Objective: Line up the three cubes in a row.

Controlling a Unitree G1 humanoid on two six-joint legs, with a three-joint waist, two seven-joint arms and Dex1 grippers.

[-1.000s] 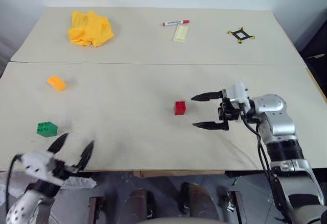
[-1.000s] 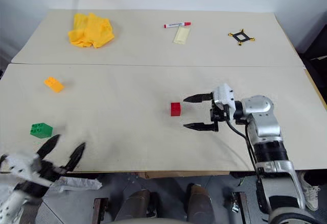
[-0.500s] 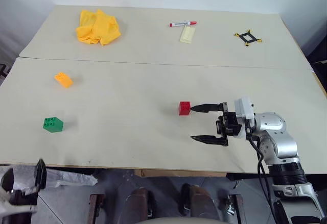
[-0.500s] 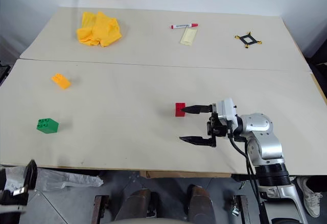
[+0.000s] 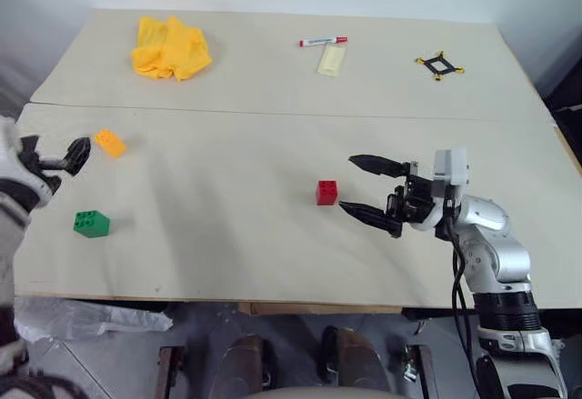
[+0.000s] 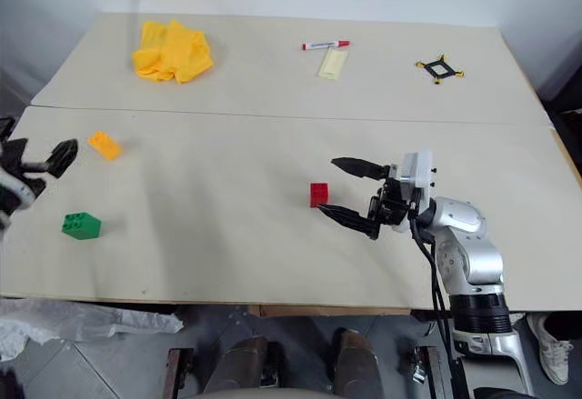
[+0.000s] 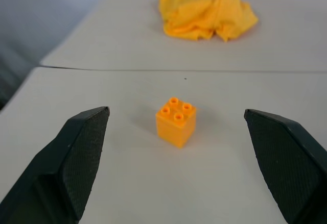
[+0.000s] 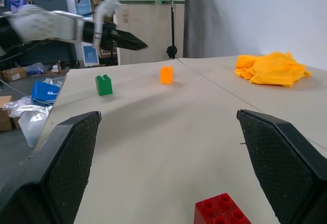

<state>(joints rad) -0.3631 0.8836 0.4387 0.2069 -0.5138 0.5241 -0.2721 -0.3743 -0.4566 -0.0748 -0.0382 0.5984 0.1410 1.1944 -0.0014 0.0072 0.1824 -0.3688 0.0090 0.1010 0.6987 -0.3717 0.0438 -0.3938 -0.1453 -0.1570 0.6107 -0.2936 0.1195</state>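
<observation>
Three cubes sit apart on the beige table (image 5: 227, 235). The red cube (image 5: 326, 192) lies near the middle, the green cube (image 5: 91, 224) near the left front, and the orange cube (image 5: 110, 143) further back on the left. My right gripper (image 5: 348, 183) is open, its fingertips just right of the red cube with nothing between them. At the table's left edge my left gripper (image 5: 56, 149) is open and level, pointing at the orange cube (image 7: 176, 121), which stands a short way ahead of its fingers (image 7: 82, 152). The right wrist view shows the red cube (image 8: 220, 209) low between its fingers.
At the back of the table lie a crumpled yellow cloth (image 5: 170, 46), a red marker (image 5: 323, 41), a cream flat piece (image 5: 327, 60) and a black-and-yellow square frame (image 5: 439, 64). A seam (image 5: 273, 113) crosses the table behind the cubes.
My left gripper has risen from below the table's front edge to the left side, facing the orange cube. The right gripper has turned at the wrist beside the red cube. No cube moved.
</observation>
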